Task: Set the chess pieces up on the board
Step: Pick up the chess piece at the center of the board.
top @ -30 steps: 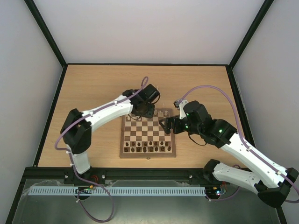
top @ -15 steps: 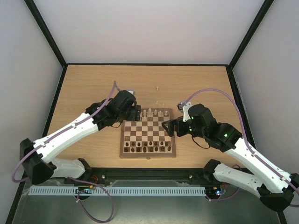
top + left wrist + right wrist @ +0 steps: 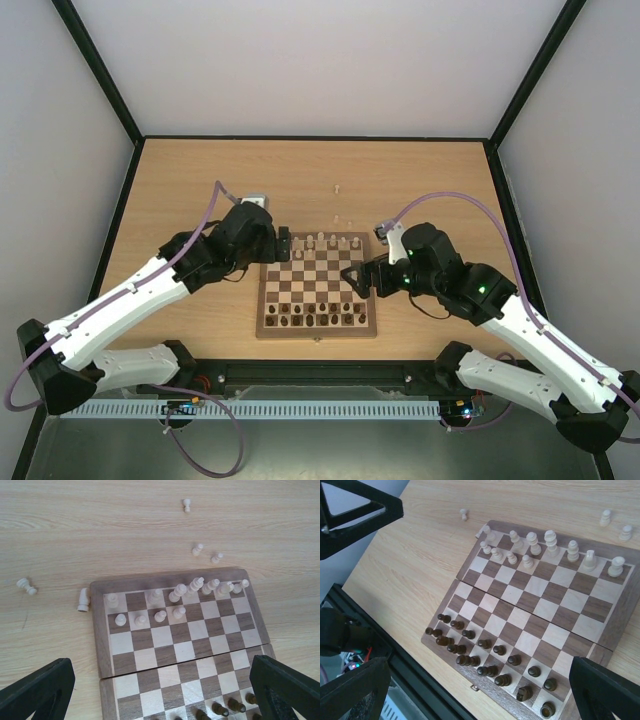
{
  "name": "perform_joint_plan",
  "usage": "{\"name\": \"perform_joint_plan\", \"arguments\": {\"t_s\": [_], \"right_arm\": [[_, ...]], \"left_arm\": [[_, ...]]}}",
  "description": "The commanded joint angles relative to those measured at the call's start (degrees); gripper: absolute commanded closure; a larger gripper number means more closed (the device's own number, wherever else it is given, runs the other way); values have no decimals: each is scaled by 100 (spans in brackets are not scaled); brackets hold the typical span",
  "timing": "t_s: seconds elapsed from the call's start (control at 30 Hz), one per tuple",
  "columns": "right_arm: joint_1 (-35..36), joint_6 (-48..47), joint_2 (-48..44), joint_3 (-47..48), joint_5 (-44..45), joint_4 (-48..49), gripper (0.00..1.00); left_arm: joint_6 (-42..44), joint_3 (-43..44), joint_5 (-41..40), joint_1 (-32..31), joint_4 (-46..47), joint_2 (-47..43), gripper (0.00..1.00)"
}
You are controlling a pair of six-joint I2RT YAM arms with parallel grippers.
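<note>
Reaching from its base at the near left, the left arm (image 3: 130,295) runs diagonally across the tabletop (image 3: 200,180). It ends with the left end effector (image 3: 283,243) just beside the far-left corner of the board (image 3: 100,640). We see its fingers (image 3: 37,690) spread wide at the bottom corners of the wrist view, with nothing gripped between them.

The right arm (image 3: 540,335) comes in from the near right with its elbow raised. The right end effector (image 3: 356,278) hangs over the board's right edge, about level with the middle ranks. Its jaws also stand wide apart and hold nothing.

Most of the cream chess pieces (image 3: 175,595) stand on the board's two far ranks: a line along the back rank and a few pawns in front of it, toward the left. One cream piece lies on its side touching the frame at the far-left corner, ahead of the left end effector. Another lies on the tabletop further left, well apart from the board. Three more sit on the tabletop beyond the far edge, two close together near the frame and one further out. Dark chessmen (image 3: 470,652) fill the two near ranks.
</note>
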Motion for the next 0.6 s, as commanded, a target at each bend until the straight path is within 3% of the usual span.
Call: {"name": "perform_joint_plan", "arguments": {"t_s": [0.0, 0.3, 0.57], "right_arm": [[17, 40, -67, -36, -420, 60, 1], [17, 227, -104, -254, -528, 382, 2], [11, 403, 164, -216, -602, 617, 1]], "left_arm": [[-215, -49, -272, 32, -255, -94, 1], [-64, 49, -135, 455, -470, -58, 1], [577, -85, 561, 1730, -267, -41, 1]]}}
